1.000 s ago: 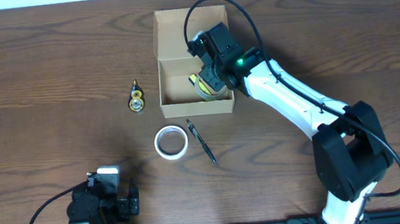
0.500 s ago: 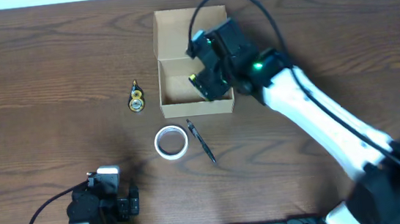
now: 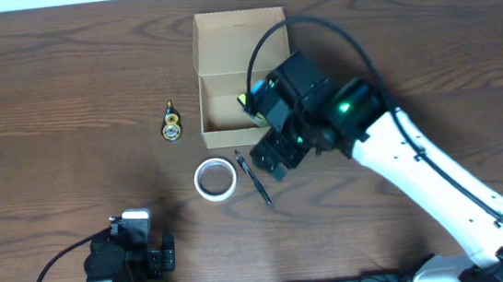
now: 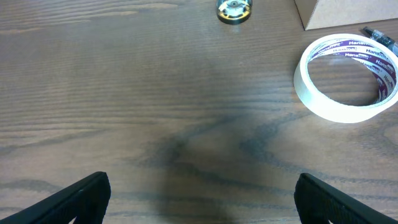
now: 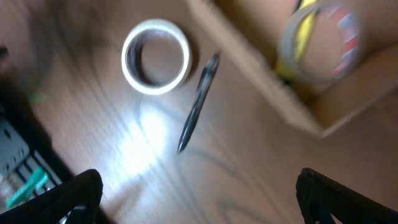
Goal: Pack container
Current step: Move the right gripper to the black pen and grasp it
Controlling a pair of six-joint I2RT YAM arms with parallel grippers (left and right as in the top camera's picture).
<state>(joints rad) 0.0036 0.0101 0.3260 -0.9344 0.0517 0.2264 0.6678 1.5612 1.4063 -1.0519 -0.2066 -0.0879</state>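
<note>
The container (image 3: 221,109) is a tan cardboard box, its flap lid (image 3: 240,40) folded back. A clear tape roll with a red and white core (image 5: 318,38) lies inside it, just visible in the overhead view (image 3: 245,98). My right gripper (image 3: 274,154) hovers open and empty over the table in front of the box wall, just right of the black pen (image 3: 254,179). In its blurred wrist view (image 5: 202,199) the pen (image 5: 198,104) and the white tape roll (image 5: 155,56) lie ahead. My left gripper (image 4: 202,199) is open and empty, low at the near left.
The white tape roll (image 3: 214,179) lies left of the pen and shows in the left wrist view (image 4: 345,78). A small gold and black object (image 3: 170,126) sits left of the box. The left arm (image 3: 124,260) rests at the front left edge.
My right gripper opened, leaving the clear tape roll in the box, then pulled back out over the front wall toward the pen. The left arm has not moved.
</note>
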